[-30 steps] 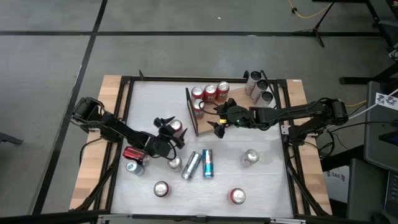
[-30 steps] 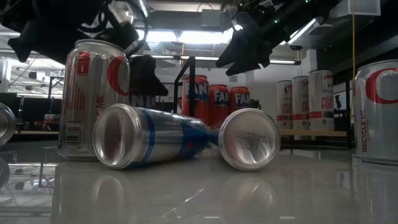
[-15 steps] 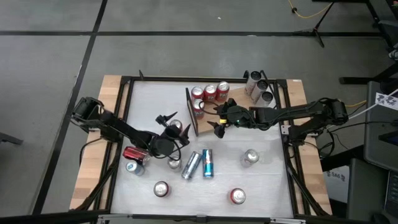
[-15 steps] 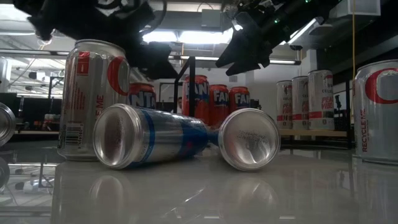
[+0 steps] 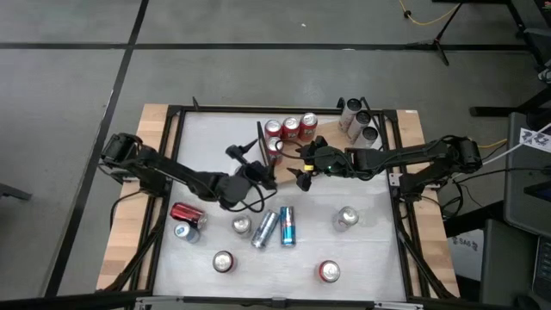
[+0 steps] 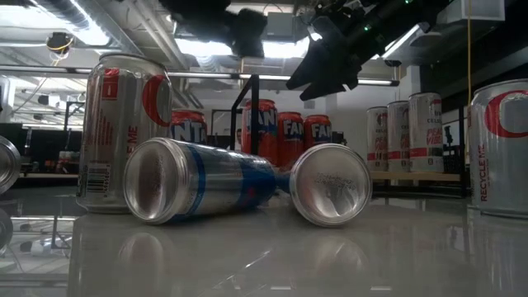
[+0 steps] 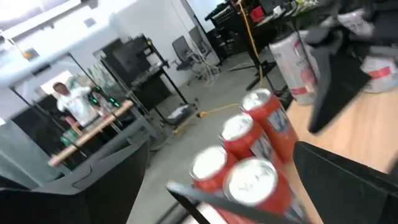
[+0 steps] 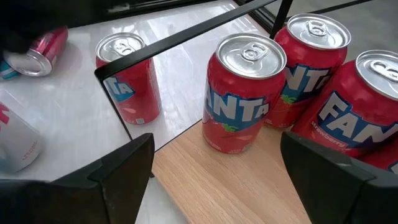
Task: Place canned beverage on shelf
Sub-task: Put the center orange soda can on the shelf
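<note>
The shelf [image 5: 288, 170] is a wood-grain board with a dark rail [image 5: 262, 148] on its left edge. Several red Fanta cans [image 5: 291, 128] stand upright at its far end, also seen in the right wrist view [image 8: 245, 93]. One more red can [image 8: 127, 78] stands on the white table just outside the rail. My left gripper [image 5: 246, 165] hovers open and empty by the rail, above that can. Above the bare wood, my right gripper [image 5: 303, 170] is open and holds nothing. Its fingers [image 8: 118, 180] frame the cans.
Two blue-and-silver cans [image 5: 275, 227] lie in the table's middle, with upright cans [image 5: 347, 218] and a lying red can [image 5: 187, 213] around them. Three slim cans [image 5: 358, 120] stand at the back right. A dark frame [image 5: 398, 172] borders the table.
My left gripper has swung away from the loose cans toward the shelf rail, rising toward the low view's top edge. The right arm has not moved.
</note>
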You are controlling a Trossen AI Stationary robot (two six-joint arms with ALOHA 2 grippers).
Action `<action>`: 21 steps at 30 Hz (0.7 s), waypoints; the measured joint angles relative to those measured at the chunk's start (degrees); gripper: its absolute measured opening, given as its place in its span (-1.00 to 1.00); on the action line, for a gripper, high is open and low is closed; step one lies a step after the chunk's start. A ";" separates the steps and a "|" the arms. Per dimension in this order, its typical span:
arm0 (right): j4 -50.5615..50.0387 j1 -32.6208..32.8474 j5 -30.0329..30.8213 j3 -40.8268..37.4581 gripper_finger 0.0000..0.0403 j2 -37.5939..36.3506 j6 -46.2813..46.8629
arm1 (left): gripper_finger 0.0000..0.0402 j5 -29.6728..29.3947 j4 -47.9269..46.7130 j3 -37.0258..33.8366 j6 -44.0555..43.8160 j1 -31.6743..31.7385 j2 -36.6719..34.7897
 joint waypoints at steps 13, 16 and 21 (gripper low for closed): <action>-1.28 0.00 -0.01 0.00 0.69 0.00 0.00 | 0.96 -11.88 -0.11 9.78 18.42 -0.07 -3.68; -1.19 0.00 0.00 -0.02 0.69 -0.01 0.00 | 0.96 -11.91 -0.13 9.75 18.44 -0.35 -7.64; -1.22 0.02 -0.02 -0.02 0.69 0.00 0.00 | 0.96 -12.24 -4.61 9.72 17.43 -1.43 -15.05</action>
